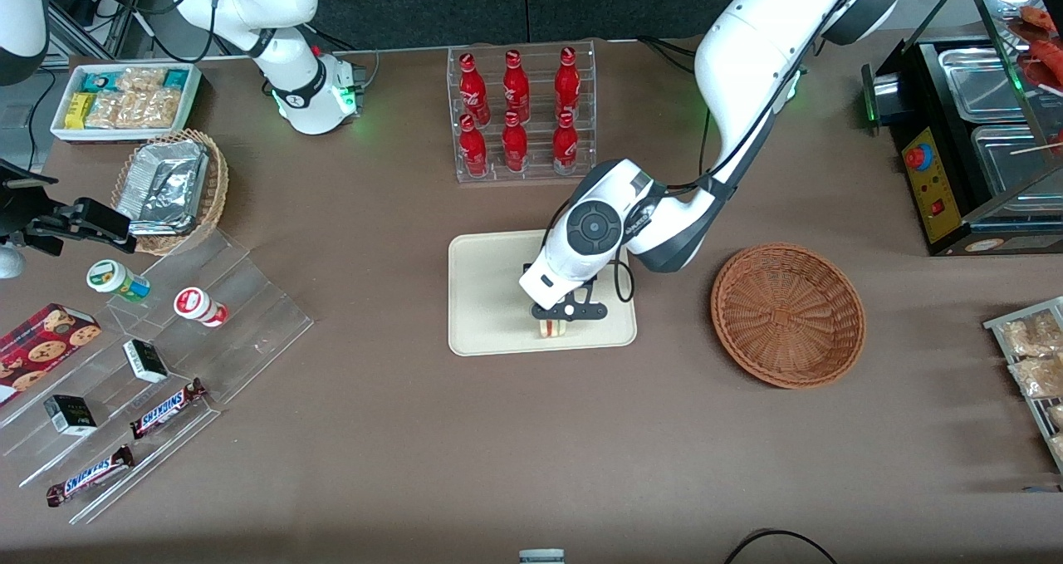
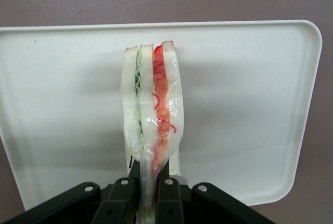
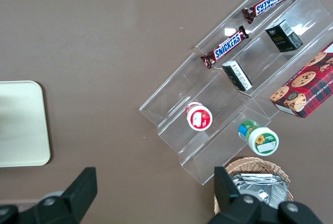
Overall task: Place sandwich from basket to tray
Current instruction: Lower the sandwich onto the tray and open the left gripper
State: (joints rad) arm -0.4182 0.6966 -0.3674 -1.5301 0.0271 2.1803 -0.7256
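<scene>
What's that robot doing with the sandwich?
The robot's hand is pinching a wrapped sandwich and holding it right over the cream tray. The round brown basket beside the tray has nothing in it now. The hand hasn't let go, so the sandwich isn't set down for good yet.

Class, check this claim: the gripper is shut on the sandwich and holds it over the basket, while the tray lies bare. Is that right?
One thing is wrong: the place. The gripper is shut on the sandwich over the tray, not the basket, which is the one lying bare. The front view shows this, and the left wrist view shows the tray under the sandwich.
</scene>
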